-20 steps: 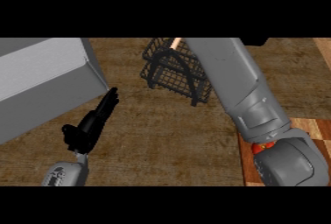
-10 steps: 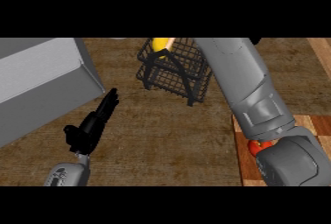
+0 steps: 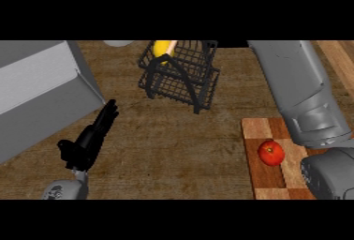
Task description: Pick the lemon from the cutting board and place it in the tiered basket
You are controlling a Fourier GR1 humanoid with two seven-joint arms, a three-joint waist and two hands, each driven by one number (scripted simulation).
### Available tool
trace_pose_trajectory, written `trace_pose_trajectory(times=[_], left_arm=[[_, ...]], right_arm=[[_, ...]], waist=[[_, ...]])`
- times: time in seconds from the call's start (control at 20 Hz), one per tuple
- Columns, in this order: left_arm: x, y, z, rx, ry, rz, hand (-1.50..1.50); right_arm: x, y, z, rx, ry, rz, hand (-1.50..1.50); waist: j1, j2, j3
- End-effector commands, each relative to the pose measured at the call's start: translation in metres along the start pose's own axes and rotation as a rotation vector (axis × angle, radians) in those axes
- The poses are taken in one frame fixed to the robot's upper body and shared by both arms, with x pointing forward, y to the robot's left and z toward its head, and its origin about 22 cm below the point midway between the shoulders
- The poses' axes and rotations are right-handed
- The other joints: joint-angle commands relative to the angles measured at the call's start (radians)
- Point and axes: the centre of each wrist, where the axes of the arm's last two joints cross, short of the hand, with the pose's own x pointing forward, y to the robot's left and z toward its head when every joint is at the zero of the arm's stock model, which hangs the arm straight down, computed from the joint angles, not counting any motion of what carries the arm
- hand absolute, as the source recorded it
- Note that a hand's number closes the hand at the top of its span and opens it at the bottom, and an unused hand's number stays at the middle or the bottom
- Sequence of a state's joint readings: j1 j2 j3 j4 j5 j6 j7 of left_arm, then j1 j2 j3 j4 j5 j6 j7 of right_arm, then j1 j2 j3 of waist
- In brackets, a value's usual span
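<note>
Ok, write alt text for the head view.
A yellow lemon shows in the top of the black wire tiered basket on a wooden counter. The right forearm extends up beside it, its hand out of frame; the left hand rests open at lower left. A red tomato lies on the cutting board.

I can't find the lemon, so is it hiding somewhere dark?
Head view: no, the lemon shows bright yellow among the black wires of the tiered basket, cut off by the view's top edge. Head view: no glare shows anywhere; the black left hand shows little detail against the brown counter.
</note>
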State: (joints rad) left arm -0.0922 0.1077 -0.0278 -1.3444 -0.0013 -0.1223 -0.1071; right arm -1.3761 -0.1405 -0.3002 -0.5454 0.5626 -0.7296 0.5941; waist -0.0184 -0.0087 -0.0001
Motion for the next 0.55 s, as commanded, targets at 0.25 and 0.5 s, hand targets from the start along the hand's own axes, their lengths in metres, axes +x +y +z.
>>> trace_pose_trajectory(times=[0.25, 0.5], left_arm=[[-0.004, -0.002, 0.003, 0.048, 0.000, 0.005, 0.00], [-0.005, 0.011, 0.017, 0.056, 0.031, 0.008, 0.00]], right_arm=[[-0.031, -0.117, -0.049, -0.118, -0.069, -0.152, -1.50], [-0.061, -0.190, -0.050, -0.057, -0.059, -0.105, -1.50]], waist=[[-0.048, -0.013, 0.001], [-0.057, -0.019, 0.001]])
